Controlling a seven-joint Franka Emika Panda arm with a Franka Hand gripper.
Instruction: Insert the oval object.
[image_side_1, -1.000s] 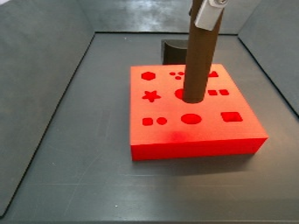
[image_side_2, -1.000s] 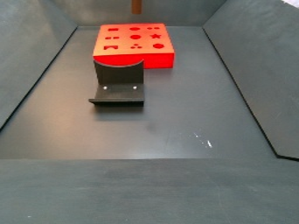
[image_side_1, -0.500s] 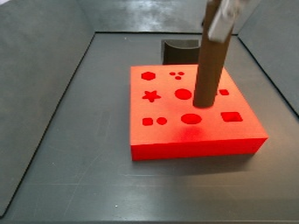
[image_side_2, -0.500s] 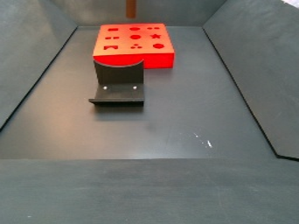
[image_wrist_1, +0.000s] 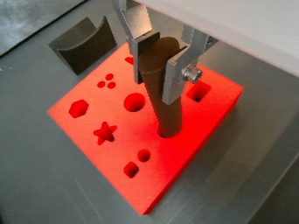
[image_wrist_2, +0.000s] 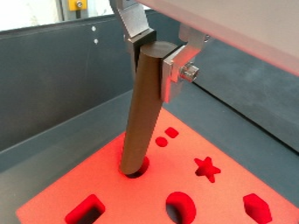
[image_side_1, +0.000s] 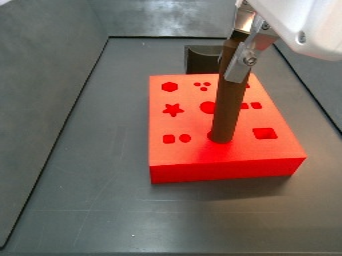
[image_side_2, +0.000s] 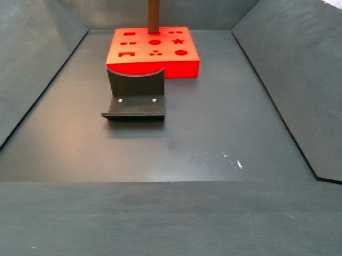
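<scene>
My gripper (image_wrist_1: 160, 63) is shut on the top of the oval object (image_wrist_1: 166, 101), a long brown peg with rounded sides. It also shows in the wrist view (image_wrist_2: 142, 109) and in both side views (image_side_1: 229, 100) (image_side_2: 152, 15). The peg stands slightly tilted, its lower end on the oval hole of the flat red block (image_side_1: 187, 160). The red block with shaped holes shows in both wrist views (image_wrist_1: 87, 122) (image_wrist_2: 146, 192) and in the side view (image_side_2: 187, 55). The gripper (image_side_1: 247, 55) is above the block's right part.
The fixture (image_side_2: 134, 95), a dark L-shaped bracket on a base plate, stands on the floor in front of the red block. A dark grey curved block (image_wrist_1: 76, 44) sits beside the red block, also in a side view (image_side_1: 201, 52). Dark walls surround the bin floor (image_side_2: 174, 150).
The gripper lowered the peg, and its tip now rests at the oval hole, tilted.
</scene>
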